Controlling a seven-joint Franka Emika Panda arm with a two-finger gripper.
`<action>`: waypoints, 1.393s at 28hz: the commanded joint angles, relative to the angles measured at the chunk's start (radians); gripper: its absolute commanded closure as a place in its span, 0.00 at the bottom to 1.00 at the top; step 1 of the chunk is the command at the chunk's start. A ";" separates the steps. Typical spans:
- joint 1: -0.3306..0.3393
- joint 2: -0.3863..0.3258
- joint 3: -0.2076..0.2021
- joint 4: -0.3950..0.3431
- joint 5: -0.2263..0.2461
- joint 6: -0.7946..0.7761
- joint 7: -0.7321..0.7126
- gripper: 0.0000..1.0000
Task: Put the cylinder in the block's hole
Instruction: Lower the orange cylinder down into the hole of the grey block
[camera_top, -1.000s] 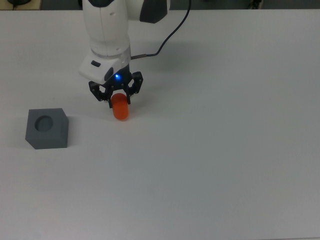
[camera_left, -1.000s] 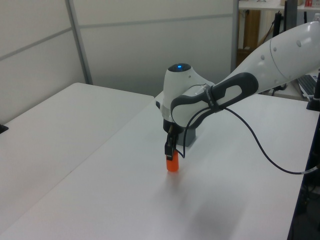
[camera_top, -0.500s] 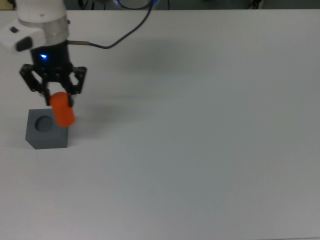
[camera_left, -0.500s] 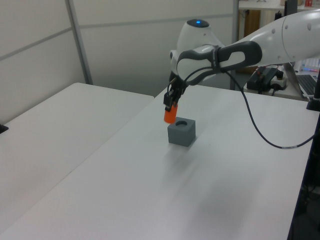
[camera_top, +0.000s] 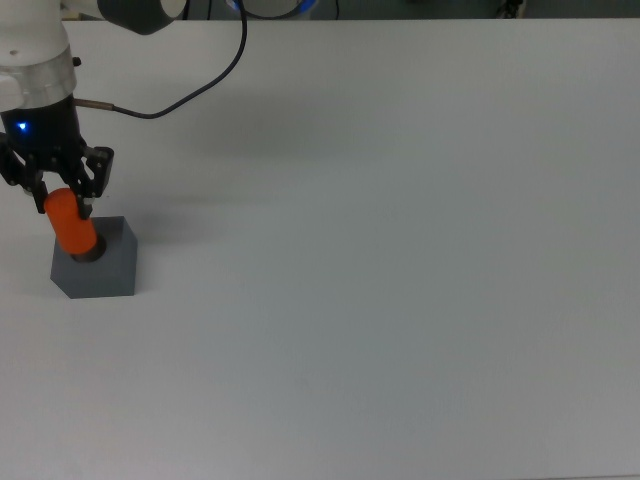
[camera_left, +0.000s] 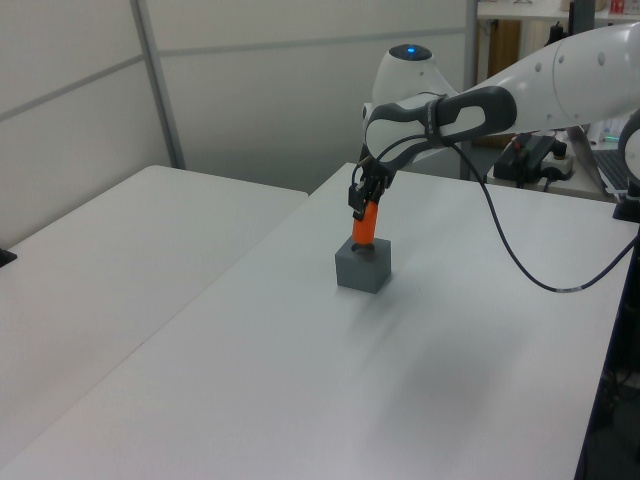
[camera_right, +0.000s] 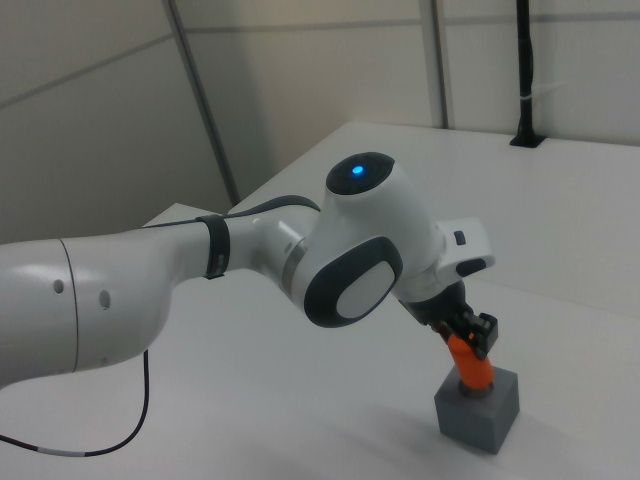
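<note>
Now the gripper (camera_top: 60, 192), clamped on the cylinder (camera_top: 73, 224), tips it into the block (camera_top: 104, 272) below.
Released tilted, it may jam or topple out.

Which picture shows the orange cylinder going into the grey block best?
The left view. It shows the cylinder from the side, tilted, its bottom end at the block top. The top view shows it covering the hole; the right view shows it in plain sight, under the end effector.
</note>
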 joint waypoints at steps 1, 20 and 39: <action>-0.006 0.021 -0.006 0.028 0.006 0.014 -0.028 0.86; 0.000 0.039 -0.005 0.026 0.003 0.014 -0.027 0.85; 0.009 0.038 0.002 0.012 -0.001 0.000 -0.025 0.82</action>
